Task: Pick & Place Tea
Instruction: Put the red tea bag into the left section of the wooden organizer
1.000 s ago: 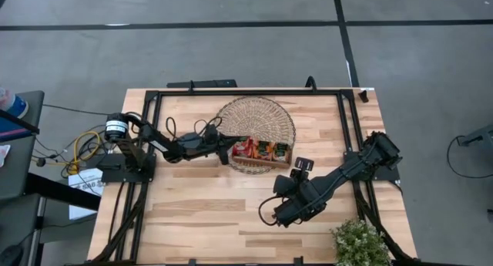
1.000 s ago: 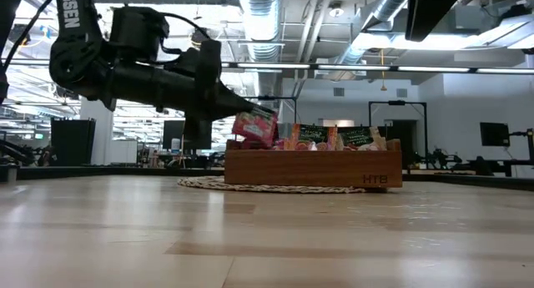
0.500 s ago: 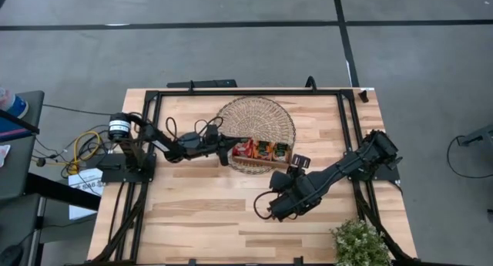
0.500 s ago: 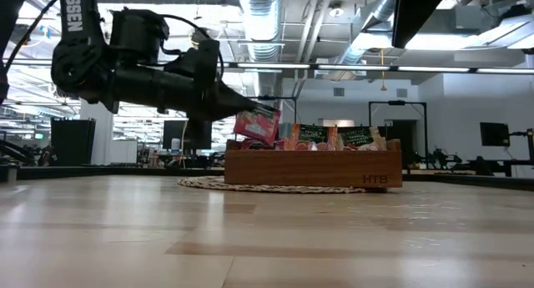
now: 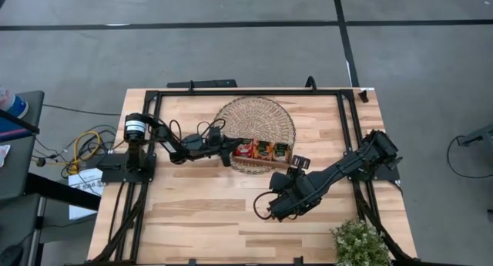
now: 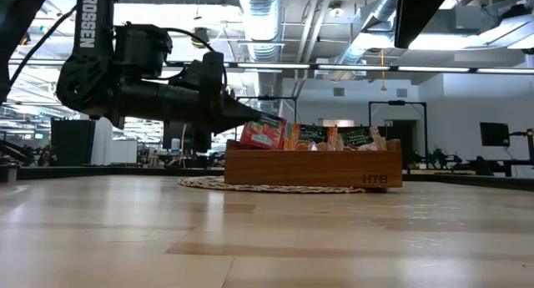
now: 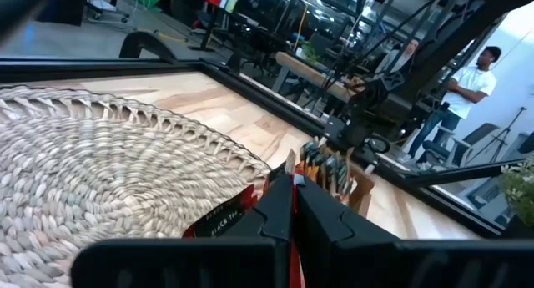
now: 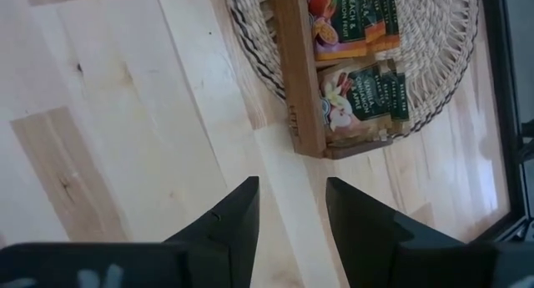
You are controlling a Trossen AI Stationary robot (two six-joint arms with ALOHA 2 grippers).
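My left gripper (image 6: 253,124) reaches level from the table's left to the left end of the brown wooden tray (image 6: 313,168) and is shut on a red tea sachet (image 6: 265,133). The sachet's lower part is behind the tray's front wall. Several more tea sachets (image 5: 268,149) stand on edge in the tray, which rests on a round woven mat (image 5: 256,116). Nearer the table's front, my right gripper (image 5: 288,180) hangs open above bare wood, pointing steeply down. Its wrist view shows the tray's end (image 8: 302,79) just beyond its fingers. My left gripper pinches the red sachet between its two fingers at the sachet's upper left edge (image 6: 250,128). The fingers come in level from the table's left. The sachet (image 7: 221,223) stands nearly upright, its lower part down inside the tray's left end; whether it rests there I cannot tell.
A black frame (image 5: 158,96) runs around the tabletop. A small green plant (image 5: 358,243) stands at the near right corner. Bare wood (image 5: 200,212) lies in front of the tray. People (image 7: 480,79) stand in the room beyond the table.
My left gripper has sunk a little at the tray's left end, still shut on the red sachet. The sachet was tilted above the tray's rim and now stands lower and straighter, with its lower part behind the wall.
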